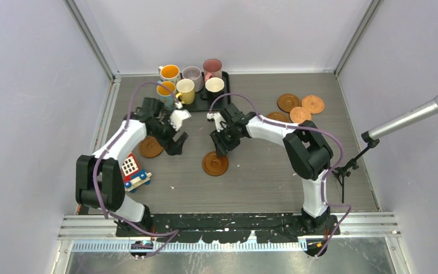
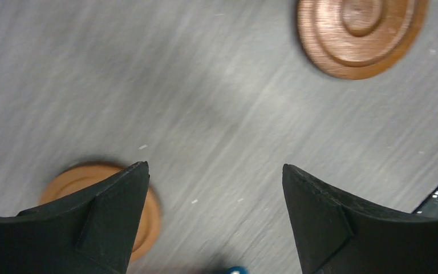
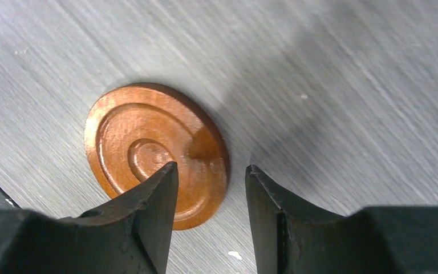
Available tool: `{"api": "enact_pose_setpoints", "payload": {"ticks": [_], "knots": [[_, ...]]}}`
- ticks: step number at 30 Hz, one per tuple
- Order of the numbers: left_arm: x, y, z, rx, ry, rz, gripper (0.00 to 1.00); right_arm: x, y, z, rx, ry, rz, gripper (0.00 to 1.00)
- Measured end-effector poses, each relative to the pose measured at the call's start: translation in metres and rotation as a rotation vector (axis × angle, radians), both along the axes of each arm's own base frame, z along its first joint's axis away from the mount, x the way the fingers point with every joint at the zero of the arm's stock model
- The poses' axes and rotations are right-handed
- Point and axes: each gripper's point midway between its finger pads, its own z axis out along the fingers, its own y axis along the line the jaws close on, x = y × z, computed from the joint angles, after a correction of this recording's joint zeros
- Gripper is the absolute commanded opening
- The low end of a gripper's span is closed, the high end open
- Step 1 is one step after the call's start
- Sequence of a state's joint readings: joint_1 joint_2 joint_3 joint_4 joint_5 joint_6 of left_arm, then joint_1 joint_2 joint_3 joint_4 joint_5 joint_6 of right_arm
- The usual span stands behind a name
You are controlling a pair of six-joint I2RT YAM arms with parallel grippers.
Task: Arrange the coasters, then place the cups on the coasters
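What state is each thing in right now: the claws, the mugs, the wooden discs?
Left gripper: open, holding nothing.
Right gripper: partly open, astride the middle coaster's rim.
Middle coaster: flat, no mug on it.
Left coaster: flat, bare.
Four right coasters: flat, clustered, bare.
Mugs: upright, grouped at the black tray, none on coasters.

arms [image 1: 122,137]: white shells, black joints | cables [image 1: 96,171]: lilac, looped — one per arm | hands [image 2: 215,164]: black wedge fingers [image 3: 148,222]

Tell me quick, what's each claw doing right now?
Left gripper: open, holding nothing.
Right gripper: partly open astride a coaster edge, no grip visible.
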State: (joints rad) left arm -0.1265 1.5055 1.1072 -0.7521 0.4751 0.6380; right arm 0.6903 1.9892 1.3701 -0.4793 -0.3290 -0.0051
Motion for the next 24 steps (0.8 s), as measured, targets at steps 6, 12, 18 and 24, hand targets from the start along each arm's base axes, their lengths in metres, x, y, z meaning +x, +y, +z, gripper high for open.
{"api": "enact_pose_setpoints", "payload": {"ticks": [6, 12, 18, 24], "knots": [[-0.036, -0.07, -0.015, 0.004, 0.041, -0.152, 0.94, 0.032, -0.037, 0.025, 0.034, -0.011, -0.124, 0.57], [-0.042, -0.12, -0.037, 0.041, 0.038, -0.225, 0.96, 0.064, -0.099, 0.073, 0.046, -0.108, -0.258, 0.58], [-0.042, -0.142, -0.065, 0.113, 0.044, -0.24, 0.94, 0.079, -0.148, 0.079, -0.015, -0.142, -0.342, 0.58], [-0.026, -0.158, -0.073, 0.153, 0.005, -0.219, 0.9, 0.091, -0.194, 0.074, -0.097, -0.16, -0.427, 0.58]]}}
